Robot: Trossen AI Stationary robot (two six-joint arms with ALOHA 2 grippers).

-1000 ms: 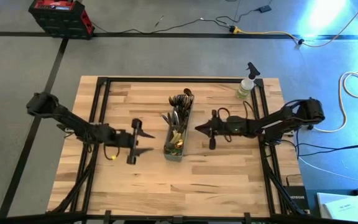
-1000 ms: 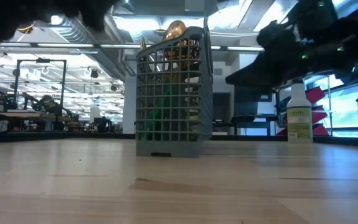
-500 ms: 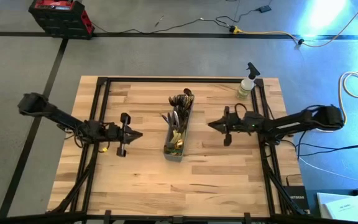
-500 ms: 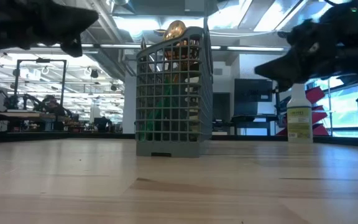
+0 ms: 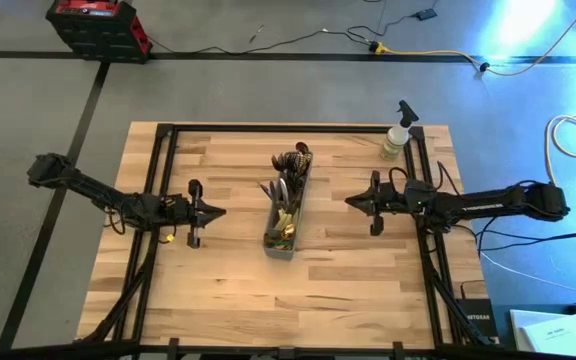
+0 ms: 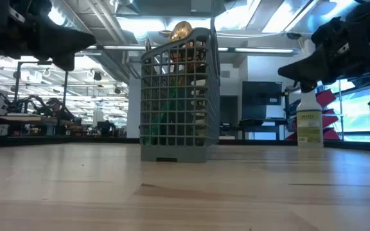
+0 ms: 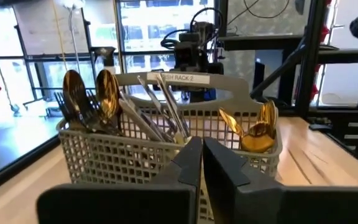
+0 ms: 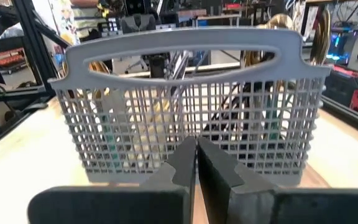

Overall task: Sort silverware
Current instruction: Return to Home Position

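Evidently all gold and dark silverware (image 5: 286,190) is sitting in the grey mesh caddy (image 5: 279,248). Left gripper (image 5: 218,212) at nine o'clock, right gripper (image 5: 350,201) at three, are hovering, jaws closed.

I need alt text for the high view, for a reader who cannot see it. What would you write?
A grey mesh caddy full of silverware stands at the centre of a wooden table. The left gripper and the right gripper hover on either side, pointing at it, fingers shut. A spray bottle stands near the far right corner.
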